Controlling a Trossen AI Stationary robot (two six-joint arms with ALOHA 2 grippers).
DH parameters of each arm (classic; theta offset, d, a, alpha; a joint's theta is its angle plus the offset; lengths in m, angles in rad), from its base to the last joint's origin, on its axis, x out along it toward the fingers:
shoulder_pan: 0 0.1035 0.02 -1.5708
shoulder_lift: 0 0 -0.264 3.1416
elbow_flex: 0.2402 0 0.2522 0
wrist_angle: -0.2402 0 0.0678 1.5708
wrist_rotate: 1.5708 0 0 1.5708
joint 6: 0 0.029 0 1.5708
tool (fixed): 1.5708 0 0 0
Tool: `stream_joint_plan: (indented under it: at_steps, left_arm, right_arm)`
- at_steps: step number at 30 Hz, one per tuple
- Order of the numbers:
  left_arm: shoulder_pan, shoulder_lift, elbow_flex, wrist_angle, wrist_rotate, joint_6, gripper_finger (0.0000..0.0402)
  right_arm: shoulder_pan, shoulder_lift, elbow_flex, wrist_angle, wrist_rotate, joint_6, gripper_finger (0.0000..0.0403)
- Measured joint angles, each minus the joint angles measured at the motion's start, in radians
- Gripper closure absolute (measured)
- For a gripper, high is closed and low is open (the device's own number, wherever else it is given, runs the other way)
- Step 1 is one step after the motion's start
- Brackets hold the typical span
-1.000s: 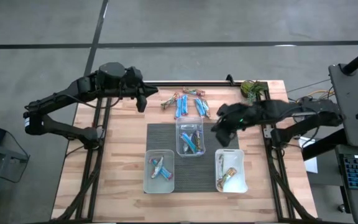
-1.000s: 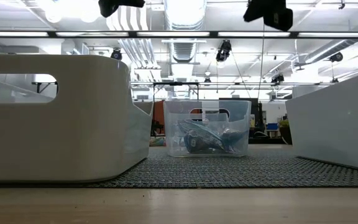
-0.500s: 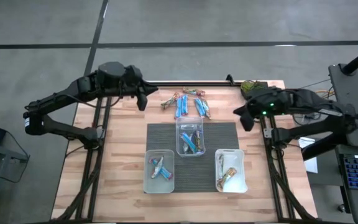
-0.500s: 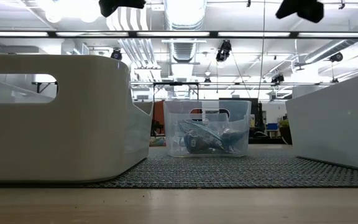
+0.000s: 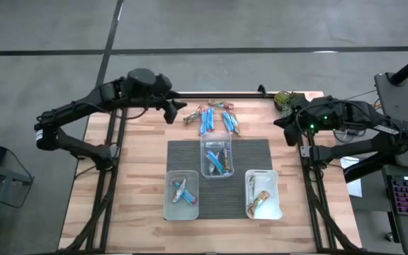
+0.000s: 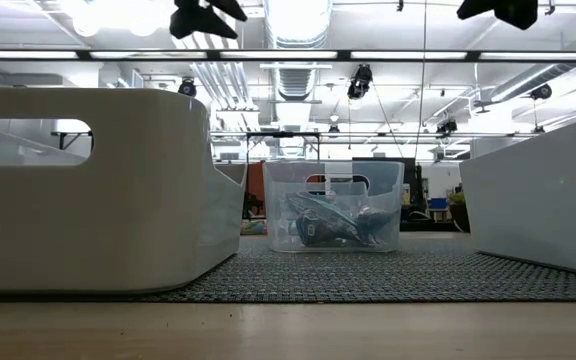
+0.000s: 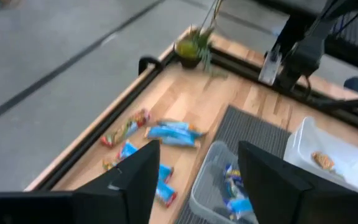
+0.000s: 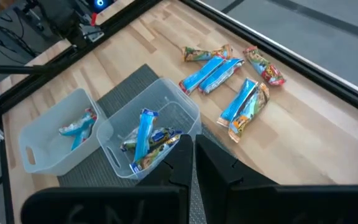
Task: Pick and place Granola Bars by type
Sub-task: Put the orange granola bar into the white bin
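High view has both arms up off the surface (image 5: pixel 140 177), neither one carrying anything. Left end effector (image 5: pixel 178 110) hangs over the far left part of the wood, just beside the loose bars (image 5: pixel 211 117), and its fingers (image 7: pixel 135 180) are spread wide with nothing between them. Right end effector (image 5: pixel 283 126) sits out by the far right edge, near the little green plant (image 5: pixel 287 100), and its fingers (image 8: pixel 182 163) are pressed together, empty.

So where's the stuff: the loose bars are in a small heap on bare wood at the far side, just past the dark mat (image 5: pixel 183 152). Mostly blue wrappers, with a couple of orange/tan ones mixed in. From the right wrist view you can see they're lying flat, some touching each other, some a bit apart.

Three tubs on the mat:
- middle tub (image 5: pixel 217 139), clear, closest to the heap, holds several bars, mostly blue
- left tub (image 5: pixel 168 205), near side, has a couple of blue ones
- right tub (image 5: pixel 273 191), near side, has tan/orange ones

Low view just looks straight at the middle tub between the two near ones, with both end effectors up at the top edge.
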Motion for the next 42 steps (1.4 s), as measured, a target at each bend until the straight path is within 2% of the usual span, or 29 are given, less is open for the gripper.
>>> stream_joint_plan:
  at_steps: [8,14,17,21,27,42]
  left_arm:
    - [0.055,0.182,0.248,-0.275,0.000,0.077,0.0170]
    - [0.107,0.310,0.363,-0.362,0.008,0.163,0.0170]
    - [0.137,0.362,0.371,-0.371,0.051,0.173,0.0170]
    - [0.159,0.422,0.365,-0.380,0.057,0.199,0.0170]
    - [0.184,0.526,0.364,-0.375,0.018,0.292,0.0170]
    - [0.227,0.748,0.363,-0.366,0.022,0.351,0.0170]
  right_arm:
    - [0.000,0.000,-0.035,0.000,0.000,0.016,0.0390]
    - [0.000,0.000,-0.085,0.000,-0.003,0.076,0.0390]
    - [0.001,0.000,-0.112,0.000,-0.005,0.110,0.0390]
    - [0.001,-0.001,-0.143,0.000,-0.010,0.124,0.0390]
    - [0.001,-0.001,-0.155,0.001,-0.012,0.120,0.0390]
    - [0.001,-0.001,-0.159,0.001,-0.012,0.121,0.0390]
